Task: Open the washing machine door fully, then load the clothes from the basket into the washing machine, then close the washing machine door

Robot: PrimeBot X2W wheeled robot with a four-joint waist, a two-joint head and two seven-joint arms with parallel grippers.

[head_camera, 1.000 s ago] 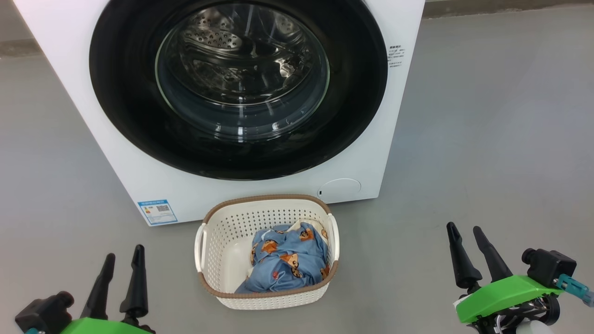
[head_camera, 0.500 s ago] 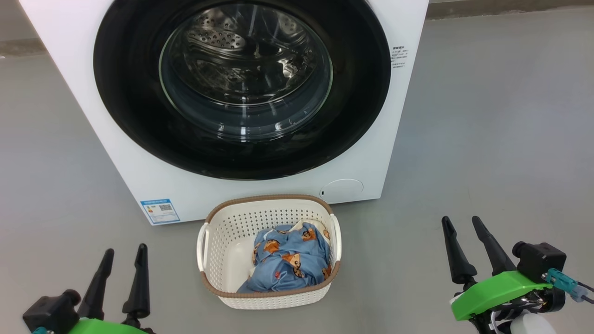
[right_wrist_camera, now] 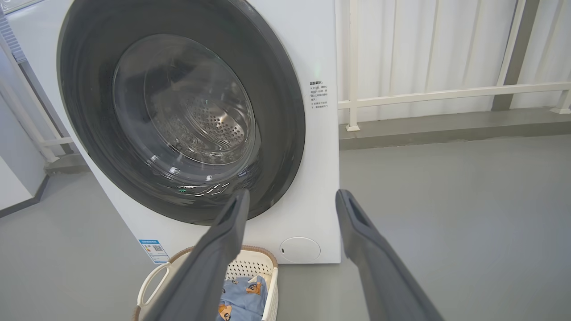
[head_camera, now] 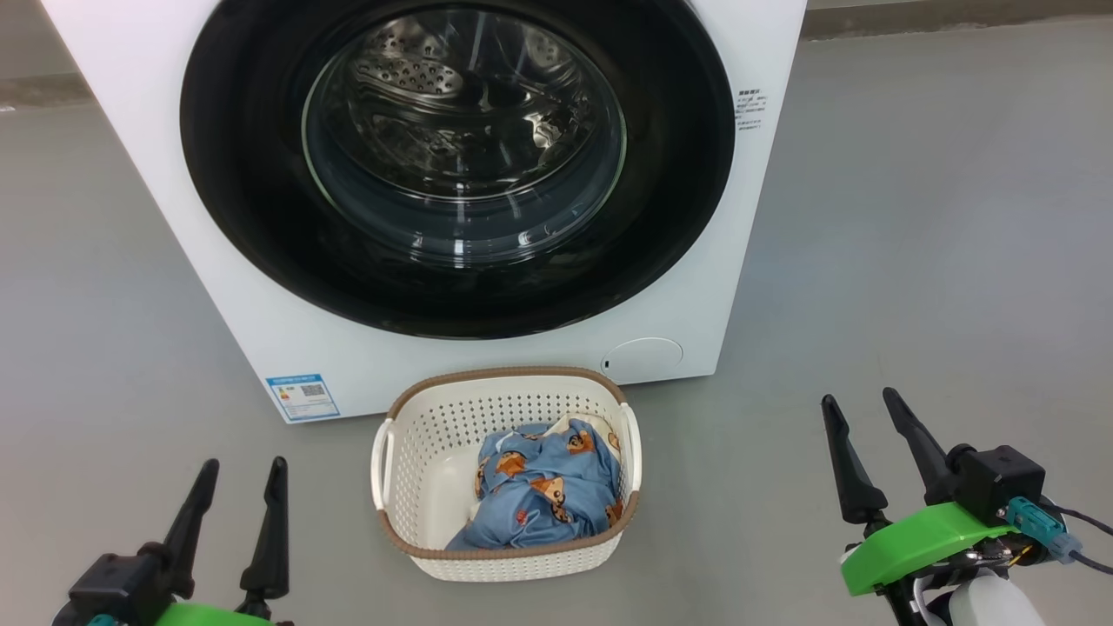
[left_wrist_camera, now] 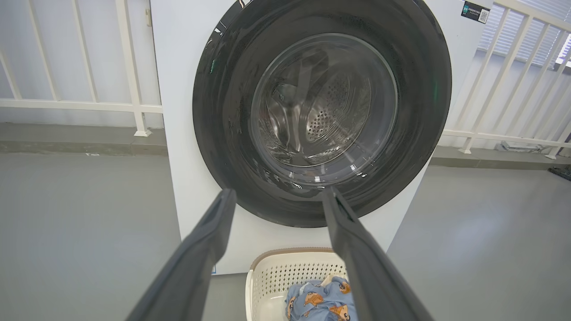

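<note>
The white washing machine (head_camera: 765,217) stands ahead, its round black-rimmed door (head_camera: 252,217) closed flat against the front, the steel drum showing through the glass. On the floor before it sits the cream basket (head_camera: 417,435) holding the blue bear-print clothes (head_camera: 543,491). My left gripper (head_camera: 243,469) is open at the lower left, well left of the basket. My right gripper (head_camera: 856,407) is open at the lower right, apart from basket and machine. In the wrist views the door (left_wrist_camera: 223,111) (right_wrist_camera: 285,133), the basket (left_wrist_camera: 272,276) (right_wrist_camera: 250,267) and the clothes (left_wrist_camera: 312,298) (right_wrist_camera: 245,298) lie beyond the open left gripper (left_wrist_camera: 276,192) and right gripper (right_wrist_camera: 292,194).
Grey floor (head_camera: 939,261) spreads on both sides of the machine. A white railing (left_wrist_camera: 89,104) (right_wrist_camera: 446,93) on a low kerb runs behind it. A round white cap (head_camera: 643,358) and a blue label (head_camera: 302,396) sit low on the machine's front.
The head view has shifted slightly. My right gripper has risen a little and edged left; the left gripper has turned slightly. Door, basket and clothes are unmoved.
</note>
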